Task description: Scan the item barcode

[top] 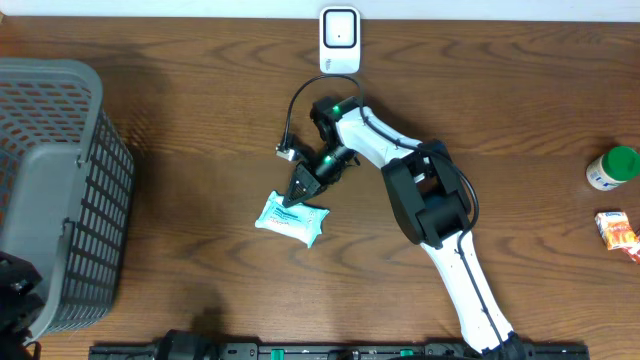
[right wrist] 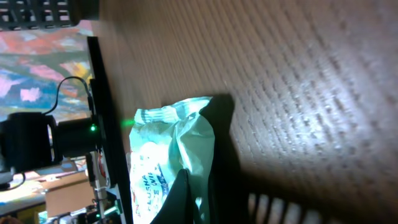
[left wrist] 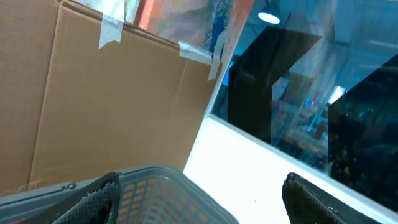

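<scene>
Your right hand [top: 300, 192] is clamping the far edge of the wipes packet [top: 292, 222], which is lying on the counter [top: 200, 130], with the scanner [top: 339, 38] well behind the hand. Your left hand [left wrist: 202, 194] is gaping over the basket [left wrist: 149, 180].

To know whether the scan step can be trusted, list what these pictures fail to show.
- Barcode on the packet: none readable. The print is too small overhead, and in the right wrist view it is blurred and partly behind the right gripper.
- Left gripper: overhead, cut off at the corner beside the basket.
- Scanner: its window is too small overhead.
</scene>
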Tool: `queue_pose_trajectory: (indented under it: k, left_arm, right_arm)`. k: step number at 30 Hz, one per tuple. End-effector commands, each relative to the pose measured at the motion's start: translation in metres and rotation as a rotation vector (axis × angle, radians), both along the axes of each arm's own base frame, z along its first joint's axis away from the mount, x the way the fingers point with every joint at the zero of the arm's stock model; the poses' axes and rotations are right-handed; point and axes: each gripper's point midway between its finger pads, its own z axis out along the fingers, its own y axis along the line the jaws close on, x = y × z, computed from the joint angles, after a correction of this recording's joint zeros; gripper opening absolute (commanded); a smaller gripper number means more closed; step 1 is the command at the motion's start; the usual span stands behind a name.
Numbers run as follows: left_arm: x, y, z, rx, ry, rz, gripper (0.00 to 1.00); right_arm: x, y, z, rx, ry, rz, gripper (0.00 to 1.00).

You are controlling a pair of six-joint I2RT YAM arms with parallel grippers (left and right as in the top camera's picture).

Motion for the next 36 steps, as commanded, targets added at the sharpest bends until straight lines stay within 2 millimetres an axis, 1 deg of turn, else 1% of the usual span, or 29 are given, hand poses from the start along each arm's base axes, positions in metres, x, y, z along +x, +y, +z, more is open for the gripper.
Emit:
queue_pose_trajectory:
  k: [1, 3, 4, 5, 6, 8, 9, 10, 11, 12, 13, 14, 17, 18, 19, 20, 22, 23, 25, 26, 27, 29, 30, 32, 33, 36]
  left_arm:
    - [-0.003, 0.002, -0.006, -0.004, 0.018, 0.017, 0.83]
    - [-0.002, 0.002, -0.008, -0.001, 0.03, 0.017, 0.83]
    - [-0.002, 0.002, -0.009, -0.001, 0.035, 0.017, 0.83]
    - [-0.002, 0.002, -0.009, 0.0, 0.036, 0.017, 0.83]
    - [-0.002, 0.002, -0.009, 0.0, 0.036, 0.017, 0.83]
    - [-0.002, 0.002, -0.009, -0.001, 0.035, 0.016, 0.83]
    - [-0.002, 0.002, -0.01, 0.0, 0.04, 0.016, 0.83]
    - [-0.002, 0.002, -0.011, 0.001, 0.045, 0.016, 0.83]
    - [-0.001, 0.002, -0.012, 0.003, 0.053, 0.016, 0.83]
    - [-0.001, 0.002, -0.014, 0.004, 0.061, 0.016, 0.83]
    - [-0.001, 0.002, -0.015, 0.005, 0.067, 0.016, 0.83]
    - [0.0, 0.002, -0.015, 0.006, 0.071, 0.016, 0.83]
    - [0.0, 0.002, -0.015, 0.006, 0.071, 0.016, 0.83]
    - [0.0, 0.002, -0.015, 0.006, 0.071, 0.016, 0.83]
    - [0.0, 0.002, -0.015, 0.006, 0.07, 0.016, 0.83]
    - [0.0, 0.002, -0.015, 0.006, 0.071, 0.016, 0.83]
    - [0.0, 0.002, -0.016, 0.006, 0.071, 0.016, 0.83]
    - [0.0, 0.002, -0.016, 0.006, 0.072, 0.016, 0.83]
    - [0.0, 0.002, -0.016, 0.006, 0.071, 0.016, 0.83]
    - [0.0, 0.002, -0.016, 0.006, 0.071, 0.016, 0.83]
    - [0.0, 0.002, -0.016, 0.006, 0.071, 0.016, 0.83]
    - [0.0, 0.002, -0.015, 0.006, 0.071, 0.016, 0.83]
    - [-0.001, 0.002, -0.015, 0.005, 0.068, 0.016, 0.83]
    - [-0.001, 0.002, -0.014, 0.004, 0.062, 0.018, 0.83]
    - [-0.004, 0.005, -0.014, -0.002, 0.061, 0.04, 0.83]
    - [-0.017, 0.019, -0.018, -0.032, 0.066, 0.152, 0.83]
  right_arm:
    - [-0.016, -0.047, -0.078, -0.375, -0.051, 0.088, 0.02]
    - [-0.01, -0.049, -0.06, -0.378, -0.046, 0.08, 0.02]
    - [-0.006, -0.05, -0.047, -0.379, -0.046, 0.072, 0.02]
    - [0.0, -0.055, -0.028, -0.385, -0.059, 0.06, 0.02]
    - [0.007, -0.06, -0.015, -0.403, -0.084, 0.046, 0.01]
    - [0.032, -0.084, 0.009, -0.529, -0.196, -0.025, 0.02]
    - [0.05, -0.102, 0.022, -0.631, -0.281, -0.083, 0.01]
    - [0.062, -0.114, 0.033, -0.696, -0.342, -0.129, 0.02]
    - [0.07, -0.125, 0.044, -0.754, -0.394, -0.169, 0.01]
    - [0.078, -0.134, 0.061, -0.796, -0.451, -0.211, 0.02]
    - [0.083, -0.139, 0.075, -0.819, -0.493, -0.245, 0.02]
    - [0.086, -0.141, 0.091, -0.816, -0.528, -0.274, 0.02]
    - [0.084, -0.133, 0.125, -0.758, -0.575, -0.324, 0.01]
    - [0.08, -0.129, 0.13, -0.733, -0.567, -0.32, 0.09]
    - [0.073, -0.125, 0.132, -0.716, -0.545, -0.31, 0.25]
    - [0.064, -0.121, 0.132, -0.698, -0.502, -0.293, 0.45]
    - [0.041, -0.115, 0.129, -0.669, -0.396, -0.257, 0.83]
    - [0.03, -0.113, 0.126, -0.67, -0.34, -0.25, 0.93]
    - [0.013, -0.114, 0.118, -0.728, -0.291, -0.241, 0.97]
    - [0.008, -0.116, 0.115, -0.772, -0.301, -0.232, 0.97]
    - [0.005, -0.12, 0.112, -0.837, -0.331, -0.227, 0.97]
    - [0.005, -0.127, 0.111, -0.997, -0.451, -0.244, 0.99]
    - [0.005, -0.126, 0.111, -1.047, -0.509, -0.25, 0.99]
    - [-0.005, -0.11, 0.107, -1.073, -0.6, -0.211, 0.99]
    - [-0.015, -0.097, 0.103, -1.062, -0.626, -0.175, 0.99]
    - [-0.038, -0.069, 0.091, -1.031, -0.699, -0.107, 0.99]
